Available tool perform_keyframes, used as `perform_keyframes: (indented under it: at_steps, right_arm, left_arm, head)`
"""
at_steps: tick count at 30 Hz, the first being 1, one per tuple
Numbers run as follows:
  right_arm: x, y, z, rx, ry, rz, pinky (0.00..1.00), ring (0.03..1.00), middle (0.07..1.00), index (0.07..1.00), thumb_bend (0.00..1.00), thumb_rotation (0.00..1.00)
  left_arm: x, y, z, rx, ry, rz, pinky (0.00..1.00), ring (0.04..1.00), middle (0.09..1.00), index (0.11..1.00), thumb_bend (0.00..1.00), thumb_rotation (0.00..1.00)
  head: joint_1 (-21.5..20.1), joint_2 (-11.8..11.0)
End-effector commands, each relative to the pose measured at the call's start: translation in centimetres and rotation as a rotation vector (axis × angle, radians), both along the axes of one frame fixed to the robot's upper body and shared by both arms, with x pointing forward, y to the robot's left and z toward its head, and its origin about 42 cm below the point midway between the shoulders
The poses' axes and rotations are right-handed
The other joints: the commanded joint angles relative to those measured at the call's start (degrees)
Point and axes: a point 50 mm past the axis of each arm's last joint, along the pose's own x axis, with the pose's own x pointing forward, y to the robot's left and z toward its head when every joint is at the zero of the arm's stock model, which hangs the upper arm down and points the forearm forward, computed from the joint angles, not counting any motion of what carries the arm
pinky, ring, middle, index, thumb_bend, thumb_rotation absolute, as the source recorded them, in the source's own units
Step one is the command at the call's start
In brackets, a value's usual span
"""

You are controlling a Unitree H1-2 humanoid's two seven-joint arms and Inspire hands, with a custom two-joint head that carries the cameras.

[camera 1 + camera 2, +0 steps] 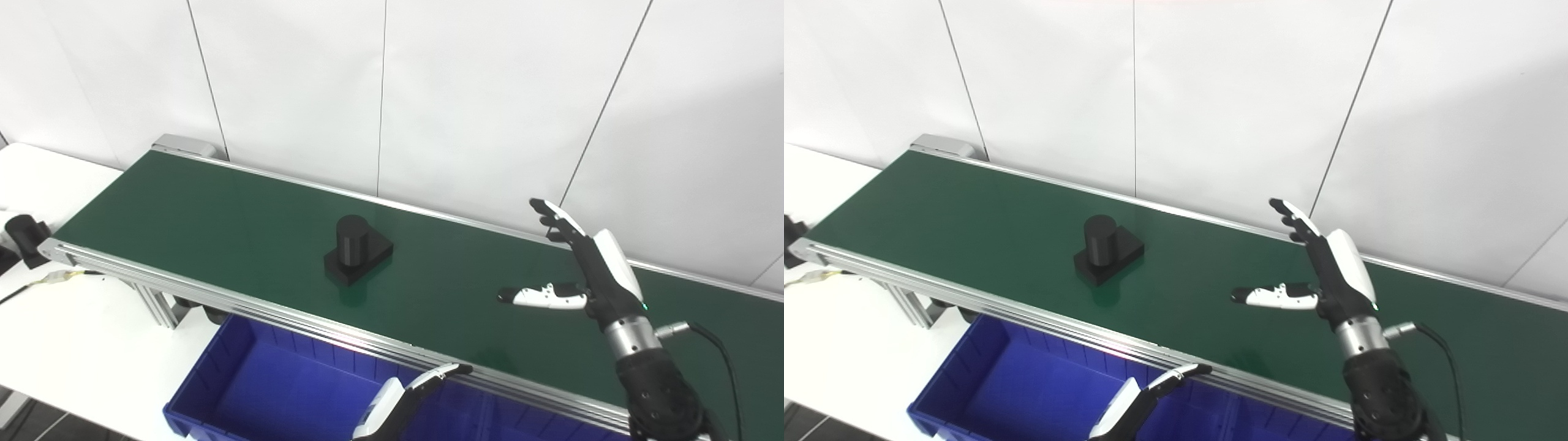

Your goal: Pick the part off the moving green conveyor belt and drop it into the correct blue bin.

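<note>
A black part (357, 250), a squat cylinder standing on a flat rectangular base, rides the green conveyor belt (202, 214) roughly mid-span, untouched, its base running diagonally from about 7 o'clock to 1 o'clock. The right hand (585, 269) hovers over the belt, fingers spread toward 11 o'clock and thumb jutting toward 9 o'clock; it is wide open and holds nothing. The part lies at about 9 o'clock from that hand, well apart, with bare belt between them. The left hand (407, 398) is low at the belt's near rail, above the blue bin (202, 392); only its extended fingers show, gripping nothing, and how far it is spread cannot be fully read. It sits at about 5 o'clock from the part and looks roughly as near as the right, though below the belt, so the raised right hand seems better placed for the pick. The right eye view shows more belt to the right of the wrist; the left eye view shows more of a small black fixture (24, 239) at the belt's left end.
</note>
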Motion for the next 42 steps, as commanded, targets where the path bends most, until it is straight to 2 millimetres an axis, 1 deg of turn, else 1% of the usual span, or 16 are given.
perform_keyframes:
  at_steps: [1,6,12,14,16,26,34,38,42]
  right_arm:
    - [0.9,1.4,2.4,0.008,-0.078,0.029,0.8,0.891,0.917,0.91,1.0,0.42]
    - [1.4,2.4,2.2,0.008,-0.046,0.038,0.8,0.895,0.922,0.911,0.99,0.39]
    - [2.1,3.3,1.7,-0.026,-0.022,0.045,0.79,0.895,0.928,0.914,0.99,0.4]
    - [2.3,3.6,1.4,-0.026,-0.008,0.049,0.8,0.903,0.929,0.914,1.0,0.39]
    - [2.5,4.0,1.2,-0.03,-0.002,0.052,0.78,0.9,0.925,0.913,1.0,0.4]
    - [3.1,6.0,0.5,-0.079,0.012,0.084,0.81,0.901,0.918,0.916,1.0,0.43]
    - [3.8,7.8,0.3,-0.123,0.028,0.096,0.79,0.896,0.926,0.93,1.0,0.47]
    - [3.9,8.4,0.1,-0.131,0.04,0.096,0.8,0.901,0.93,0.937,1.0,0.47]
    - [4.1,8.9,-0.1,-0.151,0.049,0.097,0.82,0.912,0.939,0.95,1.0,0.46]
  left_arm:
    - [0.4,-0.2,1.3,-0.03,-0.072,-0.011,0.85,0.897,0.896,0.861,0.9,0.34]
    - [0.4,-0.3,1.5,-0.026,-0.074,-0.012,0.85,0.893,0.894,0.864,0.9,0.35]
    - [0.3,-0.4,1.5,-0.027,-0.082,-0.013,0.84,0.883,0.89,0.861,0.9,0.35]
    - [0.3,-0.4,1.5,-0.022,-0.087,-0.017,0.83,0.878,0.89,0.861,0.89,0.36]
    - [0.2,-0.4,1.5,-0.022,-0.089,-0.019,0.84,0.879,0.892,0.861,0.89,0.35]
    - [-0.1,-0.6,1.7,-0.028,-0.099,-0.022,0.82,0.872,0.888,0.856,0.88,0.35]
    - [-0.4,-0.8,1.9,-0.027,-0.102,-0.036,0.81,0.865,0.884,0.849,0.88,0.35]
    - [-0.7,-1.0,1.9,-0.037,-0.096,-0.038,0.8,0.862,0.885,0.843,0.88,0.33]
    - [-0.8,-1.1,2.0,-0.033,-0.098,-0.044,0.8,0.865,0.89,0.844,0.88,0.34]
  head:
    - [0.1,0.0]
    - [0.1,0.3]
    - [0.1,0.4]
    - [0.1,0.5]
    - [0.2,0.5]
    - [0.1,0.7]
    - [0.4,1.2]
    - [0.3,1.2]
    - [0.3,1.4]
